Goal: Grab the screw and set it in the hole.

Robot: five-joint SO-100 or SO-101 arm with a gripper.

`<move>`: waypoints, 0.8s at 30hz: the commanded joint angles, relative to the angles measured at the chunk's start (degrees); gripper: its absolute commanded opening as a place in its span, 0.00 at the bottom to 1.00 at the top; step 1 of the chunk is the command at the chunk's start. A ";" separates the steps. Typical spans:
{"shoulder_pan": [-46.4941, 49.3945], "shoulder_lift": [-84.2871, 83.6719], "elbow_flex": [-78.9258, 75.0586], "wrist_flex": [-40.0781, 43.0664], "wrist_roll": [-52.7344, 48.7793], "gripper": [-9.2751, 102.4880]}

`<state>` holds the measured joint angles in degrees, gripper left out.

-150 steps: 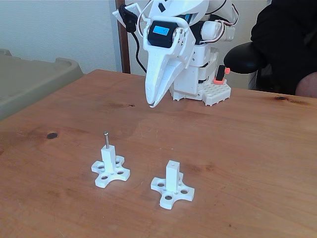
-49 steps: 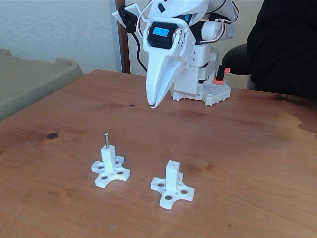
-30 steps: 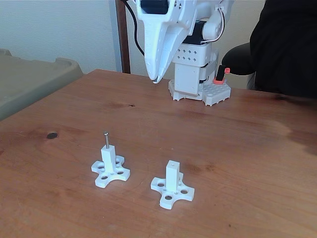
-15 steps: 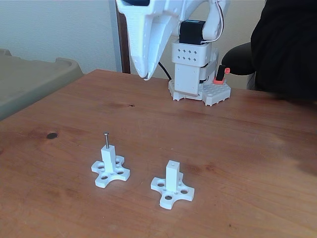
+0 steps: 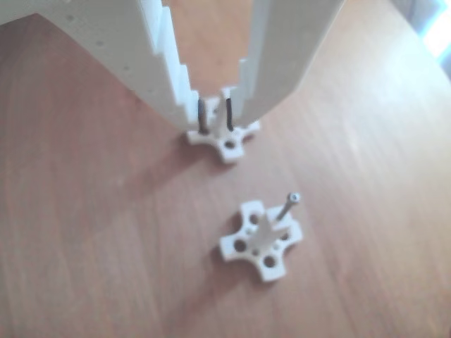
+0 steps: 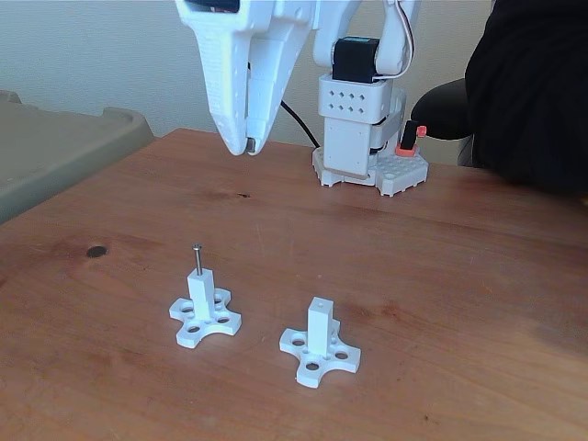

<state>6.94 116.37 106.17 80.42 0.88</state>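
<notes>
White two-finger gripper (image 6: pixel 242 147) is up in the air over the brown wooden table (image 6: pixel 441 266), jaws slightly apart, holding nothing. Thin dark-grey screw (image 6: pixel 197 258) stands upright in the left white cross-base post (image 6: pixel 203 308). The hole (image 6: pixel 320 301) tops the right white post (image 6: pixel 318 342), unfilled.

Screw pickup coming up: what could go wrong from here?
The screw stands upright in the left post of the fixed view, with a good length of shaft exposed, but the hand, high above the table, could clip the light post and tip it. The hole in the other post is tiny, so slight tilt may miss it.
</notes>
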 commanded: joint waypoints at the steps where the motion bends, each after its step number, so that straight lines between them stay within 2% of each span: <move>1: 0.53 -2.29 -9.23 0.62 -0.09 0.14; 24: 1.58 -15.82 -17.31 1.14 -0.70 0.18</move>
<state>8.61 99.93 94.13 81.83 0.88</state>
